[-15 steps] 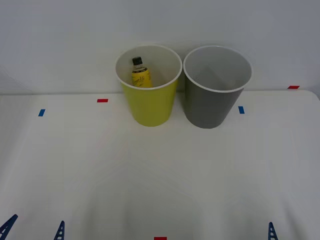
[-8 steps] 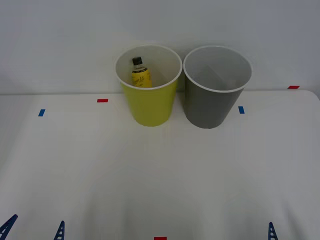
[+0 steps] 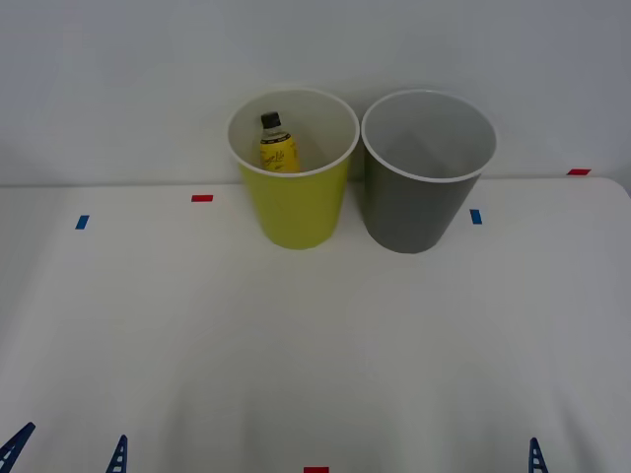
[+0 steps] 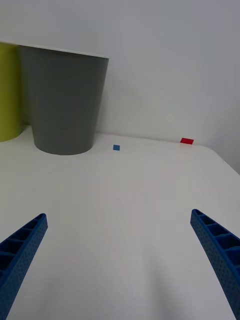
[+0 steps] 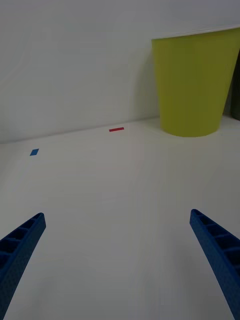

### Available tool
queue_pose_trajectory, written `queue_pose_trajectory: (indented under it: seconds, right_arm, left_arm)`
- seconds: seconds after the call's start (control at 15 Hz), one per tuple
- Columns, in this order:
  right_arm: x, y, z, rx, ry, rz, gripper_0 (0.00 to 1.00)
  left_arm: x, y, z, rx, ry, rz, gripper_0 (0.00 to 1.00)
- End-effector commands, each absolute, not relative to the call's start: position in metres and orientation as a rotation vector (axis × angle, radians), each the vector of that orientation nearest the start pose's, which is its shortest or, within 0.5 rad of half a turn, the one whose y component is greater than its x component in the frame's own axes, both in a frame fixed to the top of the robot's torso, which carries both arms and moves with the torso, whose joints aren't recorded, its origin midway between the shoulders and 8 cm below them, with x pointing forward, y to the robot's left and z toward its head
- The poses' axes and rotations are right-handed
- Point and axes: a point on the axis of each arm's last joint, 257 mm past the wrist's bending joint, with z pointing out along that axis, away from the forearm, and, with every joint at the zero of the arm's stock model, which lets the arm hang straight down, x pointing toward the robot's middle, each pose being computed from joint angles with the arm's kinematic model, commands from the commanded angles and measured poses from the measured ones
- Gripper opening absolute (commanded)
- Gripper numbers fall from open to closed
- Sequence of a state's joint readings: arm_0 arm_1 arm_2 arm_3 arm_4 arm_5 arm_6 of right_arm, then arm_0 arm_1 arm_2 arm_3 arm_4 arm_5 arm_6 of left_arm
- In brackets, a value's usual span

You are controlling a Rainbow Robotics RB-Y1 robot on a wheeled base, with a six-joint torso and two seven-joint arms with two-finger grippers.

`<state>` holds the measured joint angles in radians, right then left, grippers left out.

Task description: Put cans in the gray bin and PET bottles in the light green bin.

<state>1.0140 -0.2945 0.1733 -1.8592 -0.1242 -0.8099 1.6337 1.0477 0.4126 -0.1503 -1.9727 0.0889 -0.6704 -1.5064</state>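
Two bins (image 3: pixel 293 212) at white table's (image 3: pixel 315 335) far edge, against wall (image 3: pixel 118 79).

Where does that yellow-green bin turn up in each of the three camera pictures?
Front view: light green bin stands at the table's far side, left of the gray bin.
Right wrist view: a sliver of it at the edge, beside the gray bin.
Left wrist view: it stands large.
Shared landmark: the gray bin.
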Motion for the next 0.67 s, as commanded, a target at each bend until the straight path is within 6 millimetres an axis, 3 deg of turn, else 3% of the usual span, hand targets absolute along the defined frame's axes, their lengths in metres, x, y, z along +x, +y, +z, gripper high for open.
queue_pose_trajectory:
  seconds: [0.07,0.67]
  right_arm:
    - [0.2094,-0.2927,-0.2569,-0.084,1.483,-0.14,1.0]
    - [0.2094,-0.2927,-0.2569,-0.084,1.483,-0.14,1.0]
  left_arm:
    - [0.2151,0.2908,-0.253,0.149,1.571,0.031,1.0]
    - [0.2151,0.2908,-0.253,0.149,1.571,0.031,1.0]
